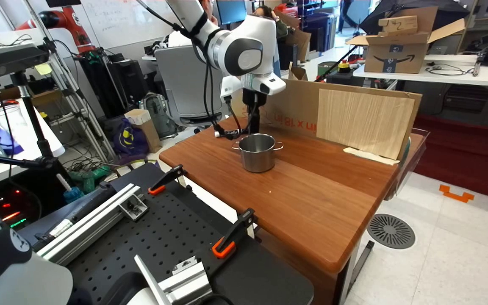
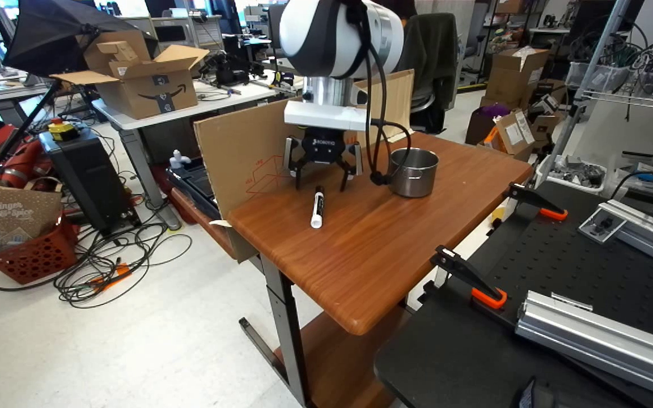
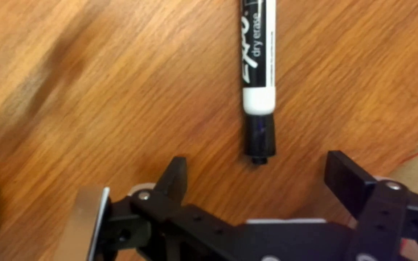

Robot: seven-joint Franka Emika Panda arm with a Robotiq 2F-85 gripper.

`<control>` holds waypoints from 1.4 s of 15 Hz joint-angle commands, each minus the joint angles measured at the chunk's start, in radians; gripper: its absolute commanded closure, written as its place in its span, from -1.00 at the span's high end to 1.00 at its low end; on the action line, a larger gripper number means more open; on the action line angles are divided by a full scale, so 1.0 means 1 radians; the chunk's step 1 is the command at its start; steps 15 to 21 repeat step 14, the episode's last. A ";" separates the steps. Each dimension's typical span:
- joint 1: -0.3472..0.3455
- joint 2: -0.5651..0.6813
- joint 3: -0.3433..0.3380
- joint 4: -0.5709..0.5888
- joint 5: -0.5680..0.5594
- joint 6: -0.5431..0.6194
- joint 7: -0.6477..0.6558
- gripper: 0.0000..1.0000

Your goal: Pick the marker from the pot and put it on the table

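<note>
The black-and-white marker (image 2: 318, 208) lies on the reddish-brown table (image 2: 372, 255), outside the pot. In the wrist view the marker (image 3: 258, 65) points its black cap toward the space between my fingertips. My gripper (image 3: 256, 163) is open and empty, with its fingers spread on either side of the cap's end. In the exterior views the gripper (image 2: 321, 184) (image 1: 253, 127) points down, low over the table behind the marker's cap. The grey metal pot (image 1: 258, 160) stands upright beside the gripper, also in an exterior view (image 2: 414, 175). The pot's floor is hidden.
Cardboard (image 2: 247, 153) stands along the table's back edge, with a pale plywood board (image 1: 364, 120) against it. Cables (image 2: 380, 178) hang from the arm close to the pot. A black workbench (image 1: 176, 237) with clamps (image 1: 233, 235) borders the table's front.
</note>
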 commanded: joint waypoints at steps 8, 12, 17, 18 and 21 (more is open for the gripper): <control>0.007 -0.116 0.018 -0.093 -0.022 0.001 -0.054 1.00; 0.007 -0.120 0.017 -0.103 -0.024 0.001 -0.062 1.00; 0.007 -0.120 0.017 -0.103 -0.025 0.001 -0.063 1.00; 0.007 -0.120 0.017 -0.103 -0.025 0.001 -0.063 1.00; 0.007 -0.120 0.017 -0.103 -0.025 0.001 -0.063 1.00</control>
